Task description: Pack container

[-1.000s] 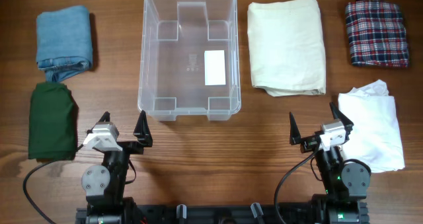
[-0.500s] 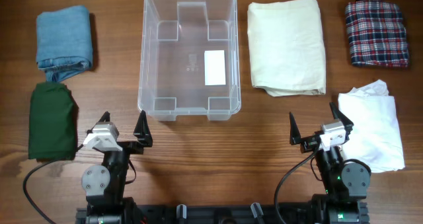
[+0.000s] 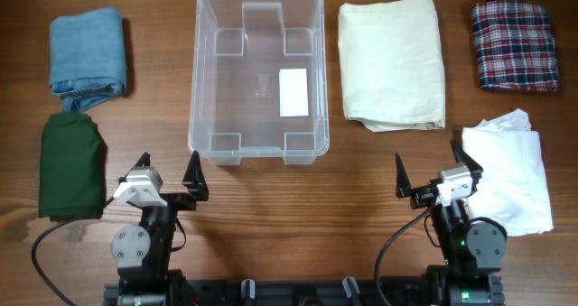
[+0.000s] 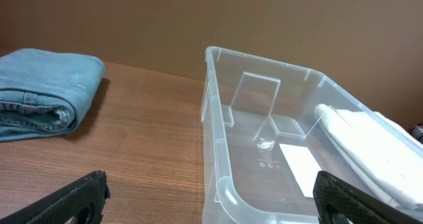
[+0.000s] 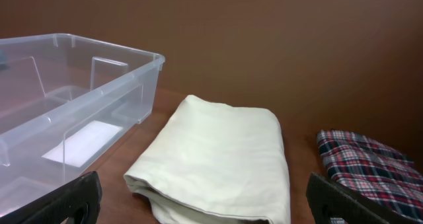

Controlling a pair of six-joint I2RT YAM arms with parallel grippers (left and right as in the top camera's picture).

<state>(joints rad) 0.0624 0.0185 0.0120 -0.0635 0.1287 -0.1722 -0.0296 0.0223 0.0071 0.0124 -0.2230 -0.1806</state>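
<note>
Nothing differs from the earlier frame.
Your container (image 3: 244, 89) sits at top centre of the table (image 3: 361, 175), between jeans (image 3: 86, 58) and a cream cloth (image 3: 391, 62); the left pincer (image 3: 169, 169) and the right pincer (image 3: 427, 166), at the bottom of the frame, both gape fully open, holding nothing.

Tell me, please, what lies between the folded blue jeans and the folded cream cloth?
The clear container stands between the jeans and the cream cloth, with nothing packed inside it; the overhead view shows this best.
</note>
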